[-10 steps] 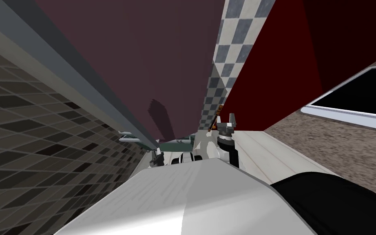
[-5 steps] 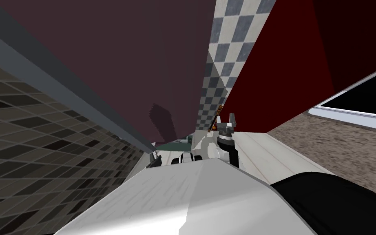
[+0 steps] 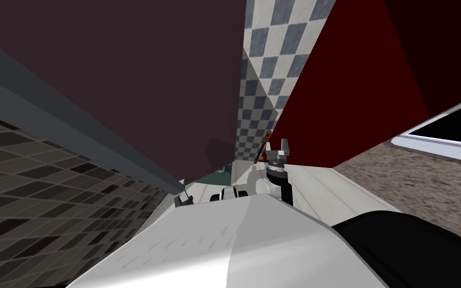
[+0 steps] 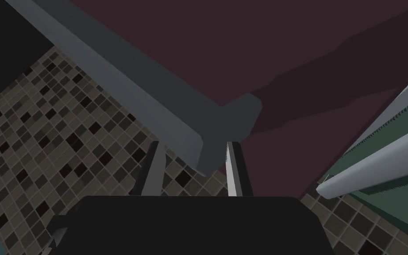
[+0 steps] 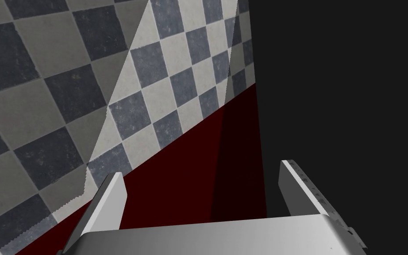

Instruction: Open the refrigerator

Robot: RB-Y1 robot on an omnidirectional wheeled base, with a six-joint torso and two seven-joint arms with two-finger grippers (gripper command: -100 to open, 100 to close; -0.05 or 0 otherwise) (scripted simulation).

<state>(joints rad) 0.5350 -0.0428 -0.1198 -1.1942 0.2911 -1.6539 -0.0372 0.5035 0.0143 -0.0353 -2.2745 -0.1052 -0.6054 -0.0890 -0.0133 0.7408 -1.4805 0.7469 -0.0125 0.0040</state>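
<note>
The refrigerator door [image 3: 124, 75] is a broad dark maroon panel swung out toward me, with a long grey handle bar [image 3: 74, 130] along its edge. My left gripper [image 3: 183, 199] sits at the bar's near end. In the left wrist view the handle [image 4: 123, 84] runs down between the two fingers of that gripper [image 4: 194, 144], which stand open around its end piece. My right gripper [image 3: 278, 147] is raised beside a dark red cabinet [image 3: 334, 100]. In its own wrist view the right gripper [image 5: 198, 172] stands open with nothing in it.
Dark mosaic floor tiles [image 3: 49, 200] lie left of the door. Behind the door edge show a green shelf [image 4: 375, 177] and a pale bar [image 4: 367, 170]. A checkered wall [image 3: 259, 100] stands ahead. A white counter [image 3: 324, 190] and a speckled surface [image 3: 424, 175] lie to the right.
The door has swung further out and covers more of the view. My left gripper has drawn back and slightly left with the handle. The right arm has kept still.
</note>
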